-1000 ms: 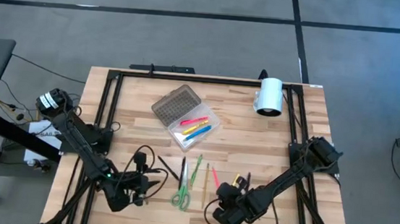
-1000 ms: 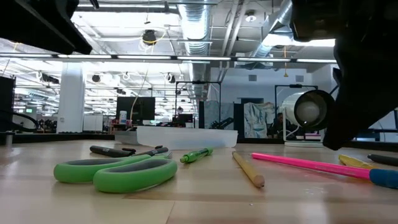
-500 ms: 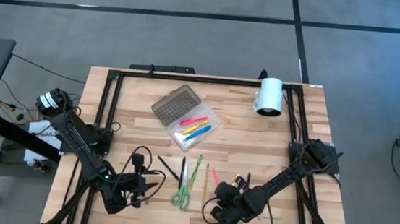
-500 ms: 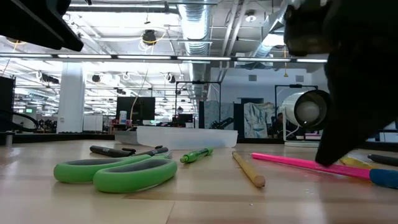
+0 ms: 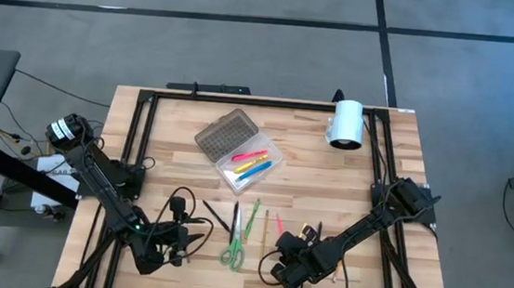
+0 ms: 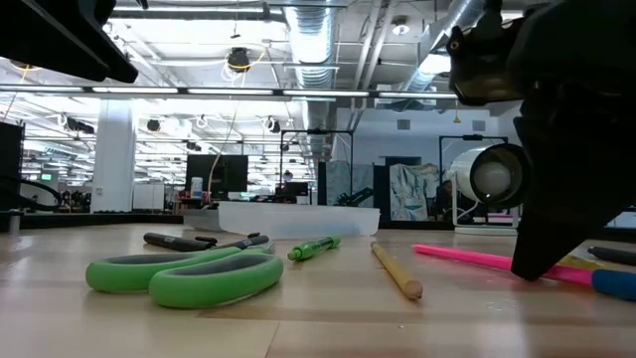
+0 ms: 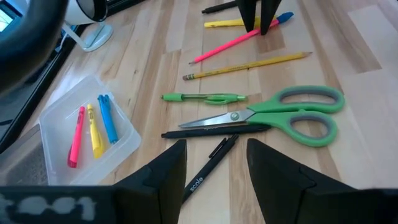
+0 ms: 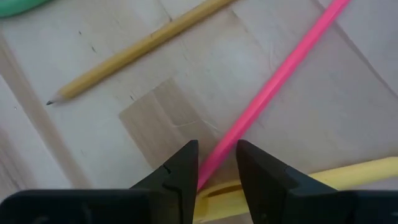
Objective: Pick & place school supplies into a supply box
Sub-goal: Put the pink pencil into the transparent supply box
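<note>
**Right wrist view: pink pencil between the fingers of the right pincer**

Right wrist view shows the right pincer (image 8: 214, 163) lowered to the desk (image 8: 93, 143), its two dark fingers (image 8: 180, 171) set narrowly apart with the pink pencil (image 8: 273, 84) passing between them. Whether the fingers are pressed onto the pencil cannot be told. A yellow pen (image 8: 311, 180) lies just beyond the fingertips, crossing under the pink pencil, and a yellow pencil (image 8: 137, 53) lies apart from the pincer to one side.

In the high view the right pincer (image 5: 282, 258) is seen at the near edge of the desk, just beside the green-handled scissors (image 5: 235, 250), a green pen (image 5: 254, 214) and a black pen (image 5: 216, 217). The supply box (image 5: 247, 166) stands well ahead of the pincer, its grey dotted lid (image 5: 223, 134) swung open, with pink, yellow and blue pens laid inside. A white cylinder (image 5: 346, 124) lies far from both pincers at the back of the desk.

The left pincer (image 7: 214, 165) is held spread above the desk, short of the scissors (image 7: 292, 115), with the black pen directly between its fingers in the left wrist view.
</note>
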